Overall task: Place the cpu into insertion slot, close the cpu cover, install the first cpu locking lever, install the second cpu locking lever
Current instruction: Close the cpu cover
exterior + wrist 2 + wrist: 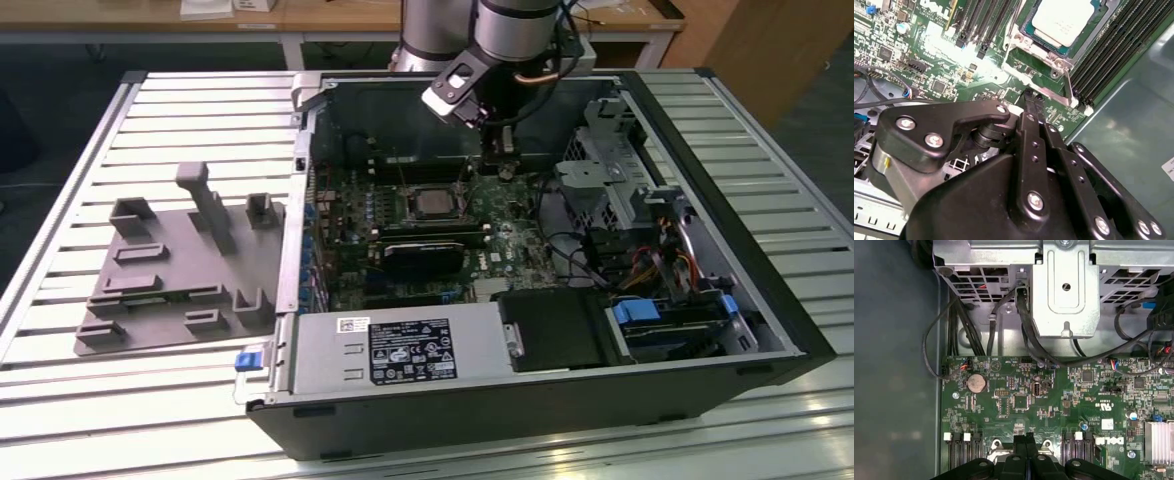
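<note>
Silver-tan cpu [1061, 20] lies in the insertion slot [408, 203], framed by the cpu cover [1040, 50], near the circuit board's [954, 75] wall-side edge. The gripper [1032, 97], fingers pinched together, hovers beside the cover's corner.

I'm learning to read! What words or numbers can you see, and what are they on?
Dark label on the power supply: print too small to read.
White sticker beside it: too small to read.
White lettering on the green circuit board: a maker's logo, not quoted.
Tiny board markings: too small to read.
</note>
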Available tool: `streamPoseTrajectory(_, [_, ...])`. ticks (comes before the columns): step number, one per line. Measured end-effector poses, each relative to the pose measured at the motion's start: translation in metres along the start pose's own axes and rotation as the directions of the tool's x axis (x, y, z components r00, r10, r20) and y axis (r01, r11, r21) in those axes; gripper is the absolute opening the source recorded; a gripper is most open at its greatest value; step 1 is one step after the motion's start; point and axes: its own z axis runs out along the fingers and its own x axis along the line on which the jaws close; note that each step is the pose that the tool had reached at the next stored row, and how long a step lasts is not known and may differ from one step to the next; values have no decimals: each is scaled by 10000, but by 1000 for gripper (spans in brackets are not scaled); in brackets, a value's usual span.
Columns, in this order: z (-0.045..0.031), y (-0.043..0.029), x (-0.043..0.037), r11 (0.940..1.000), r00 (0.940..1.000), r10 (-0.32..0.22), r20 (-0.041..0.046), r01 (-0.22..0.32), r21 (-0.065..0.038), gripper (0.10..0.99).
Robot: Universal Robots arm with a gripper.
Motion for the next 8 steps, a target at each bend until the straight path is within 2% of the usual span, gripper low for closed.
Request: streamPoseTrajectory(8, [-4, -195, -4, 10000, 10000, 1, 1, -1, -1, 106])
